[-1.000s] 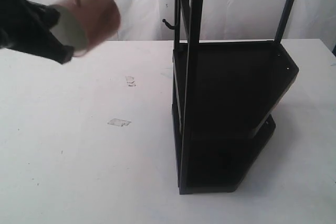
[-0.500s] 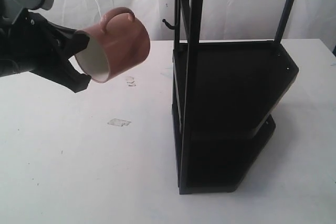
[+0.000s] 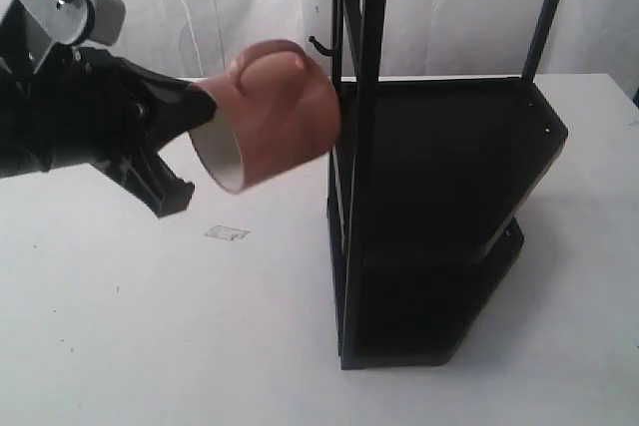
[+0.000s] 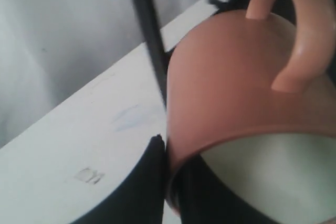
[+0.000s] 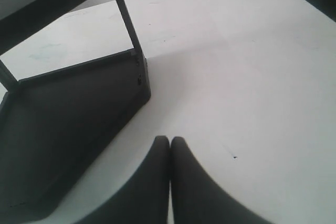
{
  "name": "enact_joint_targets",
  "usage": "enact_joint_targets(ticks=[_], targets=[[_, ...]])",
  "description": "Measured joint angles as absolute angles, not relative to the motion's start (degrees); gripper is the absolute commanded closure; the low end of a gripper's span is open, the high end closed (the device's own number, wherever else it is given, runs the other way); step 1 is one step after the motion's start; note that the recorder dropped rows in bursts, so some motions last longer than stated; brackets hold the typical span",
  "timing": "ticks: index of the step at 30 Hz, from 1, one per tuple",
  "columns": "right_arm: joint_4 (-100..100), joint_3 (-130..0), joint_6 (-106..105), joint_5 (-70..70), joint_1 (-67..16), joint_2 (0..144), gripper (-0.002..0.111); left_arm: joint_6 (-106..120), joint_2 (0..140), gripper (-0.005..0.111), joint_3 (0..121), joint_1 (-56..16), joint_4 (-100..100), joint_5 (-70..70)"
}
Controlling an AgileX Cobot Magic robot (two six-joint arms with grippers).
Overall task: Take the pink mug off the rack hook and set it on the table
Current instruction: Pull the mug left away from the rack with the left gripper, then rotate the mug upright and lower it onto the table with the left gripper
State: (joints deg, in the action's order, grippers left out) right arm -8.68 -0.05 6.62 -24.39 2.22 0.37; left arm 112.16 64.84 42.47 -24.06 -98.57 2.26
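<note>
My left gripper (image 3: 203, 117) is shut on the rim of the pink mug (image 3: 275, 112), holding it in the air on its side with the loop handle up. One finger is inside the cream-white mouth and one outside. The mug's base is right by the rack's (image 3: 439, 177) front post, below the bare rack hook (image 3: 318, 45). In the left wrist view the mug (image 4: 236, 77) fills the frame above my gripper (image 4: 168, 153), with a rack post (image 4: 147, 30) behind it. My right gripper (image 5: 169, 141) is shut on nothing, above the table (image 5: 247, 77) beside the rack's shelf (image 5: 68, 119).
The white table (image 3: 150, 296) has a bit of tape (image 3: 227, 233) under the mug and a small scuff mark behind it. White curtains hang at the back. The rack stands right of centre and fills much of that side.
My left gripper has carried the mug rightward and lower, from the far left to just beside the rack's front post. The rack has not moved.
</note>
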Motion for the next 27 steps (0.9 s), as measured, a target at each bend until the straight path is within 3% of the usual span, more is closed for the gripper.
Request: enact_joint_targets(ticks=[5,13,16,19,27], targets=[[-8.7,0.0,6.6,-24.4,2.2,0.4,0.108,107.3,64.8,0.107,42.0,-24.1,-90.2,1.0],[-8.7,0.0,6.7,-24.4,2.2,0.4,0.108,43.8,64.7,0.107,42.2,-24.0,-33.6,0.0],[-8.7,0.0,6.7,-24.4,2.2,0.4,0.108,12.8,64.7,0.107,44.6,-24.0,-6.7,8.8],[-8.7,0.0,6.7,-24.4,2.2,0.4,0.108,-0.8,64.6,0.107,48.0,-24.0,7.9,18.4],[-8.7,0.0,6.7,-24.4,2.2,0.4,0.108,-11.5,67.4,0.107,57.8,-24.0,18.7,43.0]])
